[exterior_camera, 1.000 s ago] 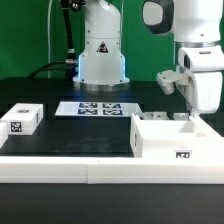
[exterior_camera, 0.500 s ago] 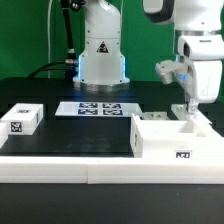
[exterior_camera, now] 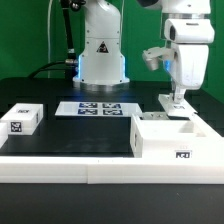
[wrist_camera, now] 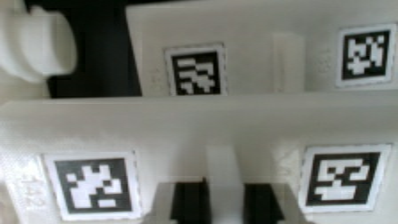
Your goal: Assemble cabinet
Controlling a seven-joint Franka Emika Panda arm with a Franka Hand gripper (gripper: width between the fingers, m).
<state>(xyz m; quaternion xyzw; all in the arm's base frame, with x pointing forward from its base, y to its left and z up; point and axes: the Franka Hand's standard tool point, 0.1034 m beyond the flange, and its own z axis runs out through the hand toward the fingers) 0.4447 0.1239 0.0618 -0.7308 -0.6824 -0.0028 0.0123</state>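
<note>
Exterior view. Item: cabinet point(exterior_camera: 160, 146), a white open-topped box with inner partitions and one square black-and-white tag on its front wall. It stands on the black table point(exterior_camera: 75, 138) at the exterior view's right, unmoved from the earlier frames. Item: gripper point(exterior_camera: 176, 101), hanging from the white arm point(exterior_camera: 186, 55) just above the cabinet's rear edge. Its jaws are drawn close together on a thin white piece. Change noted: a second ago its tips sat lower, down at the cabinet's far right compartment; they have since risen and shifted toward the exterior view's left, clear of the box. Item: small white block point(exterior_camera: 20, 119) with three tags, at the exterior view's left and well apart from the cabinet, position unchanged. Item: marker board point(exterior_camera: 98, 108), flat on the table in front of the arm's base point(exterior_camera: 101, 60), position unchanged. Item: long white ledge point(exterior_camera: 70, 172) across the front of the table. Wrist view. The held white piece and another white part fill the picture from close above, showing white walls and ledges and four blurred square tags. The gripper point(wrist_camera: 226, 190) shows its finger ends closed on the held piece's white ridge. A rounded white shape point(wrist_camera: 32, 45) at one corner cannot be made out.
</note>
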